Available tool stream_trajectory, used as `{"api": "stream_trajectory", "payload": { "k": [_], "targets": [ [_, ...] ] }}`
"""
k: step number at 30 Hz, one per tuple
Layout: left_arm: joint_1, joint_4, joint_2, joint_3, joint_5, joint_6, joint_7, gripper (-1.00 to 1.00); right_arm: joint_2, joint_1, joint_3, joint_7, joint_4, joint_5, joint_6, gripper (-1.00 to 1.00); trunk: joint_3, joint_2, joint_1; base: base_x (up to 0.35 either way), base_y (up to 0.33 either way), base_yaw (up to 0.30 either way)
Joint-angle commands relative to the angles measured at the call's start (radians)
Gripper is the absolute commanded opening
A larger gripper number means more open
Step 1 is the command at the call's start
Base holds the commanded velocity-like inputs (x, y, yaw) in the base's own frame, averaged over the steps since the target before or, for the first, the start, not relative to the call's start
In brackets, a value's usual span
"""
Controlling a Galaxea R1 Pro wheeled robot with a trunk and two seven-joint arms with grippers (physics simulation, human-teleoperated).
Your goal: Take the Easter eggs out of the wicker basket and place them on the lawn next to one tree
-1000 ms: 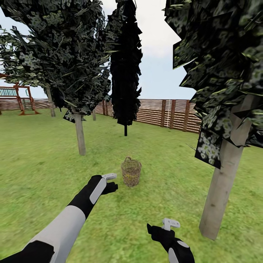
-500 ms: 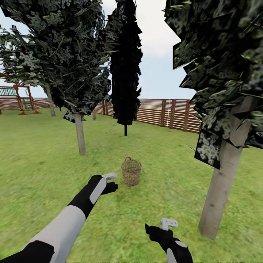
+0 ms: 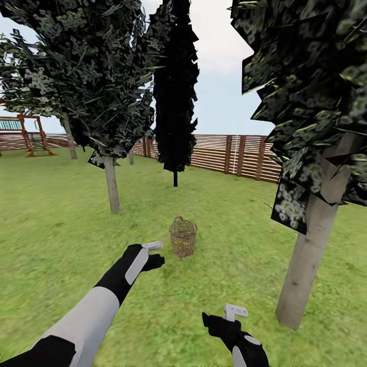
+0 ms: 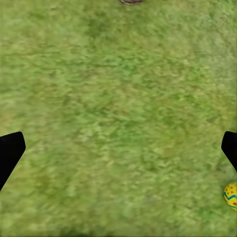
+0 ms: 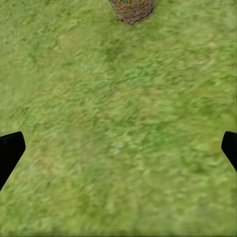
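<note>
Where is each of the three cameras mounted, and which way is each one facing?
Head view: from the robot's head, forward and down across the green lawn to the brown woven wicker basket, pale-trunked tree and slatted fence; both arms show, left gripper, right gripper.
Left wrist view: near the left gripper, facing grass; dark fingertips at the edges, a yellow zigzag-painted egg lying on the lawn.
Right wrist view: near the right gripper, facing grass and the basket.
Shared: head and right wrist both see the basket.
</note>
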Motion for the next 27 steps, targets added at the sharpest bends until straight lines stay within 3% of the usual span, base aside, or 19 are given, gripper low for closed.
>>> {"api": "stream_trajectory", "payload": {
  "k": [1,10,27],
  "targets": [
    [0.000,-0.001,0.001,-0.003,0.010,0.001,0.009,1.00,0.000,0.000,0.002,-0.008,-0.001,-0.010,0.004,1.00,0.001,0.007,-0.004,0.000,0.000,0.000],
    [0.000,-0.001,0.000,-0.004,0.010,0.001,0.010,1.00,0.000,-0.007,0.002,-0.007,0.015,-0.010,0.003,1.00,0.017,0.069,-0.038,0.000,0.000,0.000],
    [0.000,-0.002,0.000,-0.003,0.010,0.001,0.010,1.00,0.000,-0.021,0.002,-0.007,0.041,-0.010,0.003,1.00,-0.008,0.069,-0.038,0.000,0.000,0.000]
  ]
}}
